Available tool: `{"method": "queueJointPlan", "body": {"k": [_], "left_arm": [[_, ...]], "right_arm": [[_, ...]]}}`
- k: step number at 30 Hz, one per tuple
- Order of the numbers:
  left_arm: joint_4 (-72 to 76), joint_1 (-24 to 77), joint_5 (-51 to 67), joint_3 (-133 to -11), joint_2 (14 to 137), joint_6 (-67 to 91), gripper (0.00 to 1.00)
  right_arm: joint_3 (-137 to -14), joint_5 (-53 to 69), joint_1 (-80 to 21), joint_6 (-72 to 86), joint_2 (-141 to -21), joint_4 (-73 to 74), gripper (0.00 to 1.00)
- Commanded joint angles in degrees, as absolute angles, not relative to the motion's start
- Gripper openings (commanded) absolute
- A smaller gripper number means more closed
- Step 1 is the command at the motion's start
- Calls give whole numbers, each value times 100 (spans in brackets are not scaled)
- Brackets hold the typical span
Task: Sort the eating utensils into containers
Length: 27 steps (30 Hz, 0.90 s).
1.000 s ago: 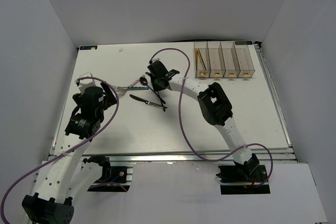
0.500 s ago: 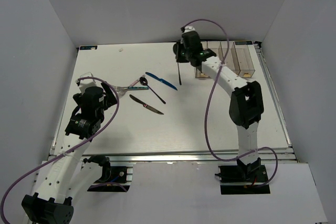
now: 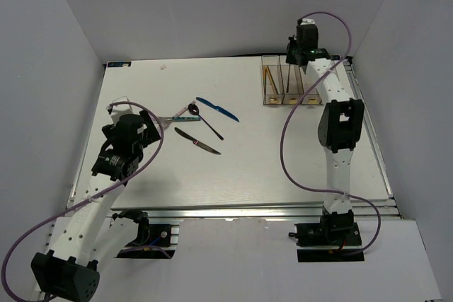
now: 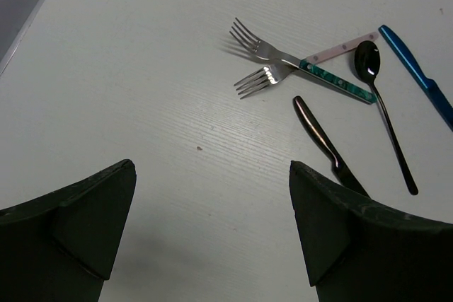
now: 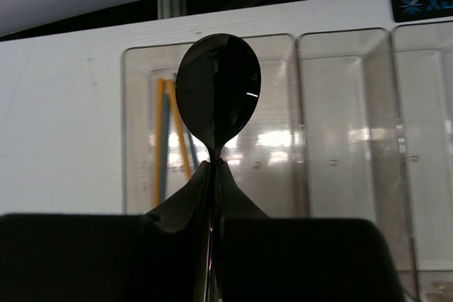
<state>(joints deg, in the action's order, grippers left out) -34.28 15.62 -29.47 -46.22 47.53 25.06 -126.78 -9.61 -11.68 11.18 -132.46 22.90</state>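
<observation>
Nearest, the left gripper [image 4: 212, 228] hovers open over the table [image 4: 141, 68]. Two forks [image 4: 258, 46], a loose spoon [image 4: 375, 83], a dark knife [image 4: 322, 143] and a blue knife [image 4: 417, 76] lie just beyond it, so this arm is the closer one to them. Far back, the right gripper [image 3: 300, 51] is clamped on a held spoon [image 5: 218, 93], bowl forward, its length running along the bins [image 5: 340, 146]. The bowl hangs about where the bin with the chopsticks [image 5: 163, 139] meets its neighbour – a nudge away from the chopsticks looks needed before release
</observation>
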Motion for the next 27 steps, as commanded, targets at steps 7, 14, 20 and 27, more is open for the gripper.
{"method": "queueJointPlan", "body": {"k": [7,14,20,27], "left_arm": [[-3314,1617,-2848,-4579,4343,2452,98],[-3322,1661,-2813,-4579,4376,2443,98],[-3331,1687,-2795,-4597,4412,2435,98],[-3322,1714,-2786,-4579,4359,2435,98]], "right_arm": [[-13025,-492,-677,633,-13578,1600,0],[-12605,-781,-685,808,-13641,1126,0],[-12594,-904,-773,835,-13684,1081,6],[-12489,-1028,-896,712,-13527,1300,49]]}}
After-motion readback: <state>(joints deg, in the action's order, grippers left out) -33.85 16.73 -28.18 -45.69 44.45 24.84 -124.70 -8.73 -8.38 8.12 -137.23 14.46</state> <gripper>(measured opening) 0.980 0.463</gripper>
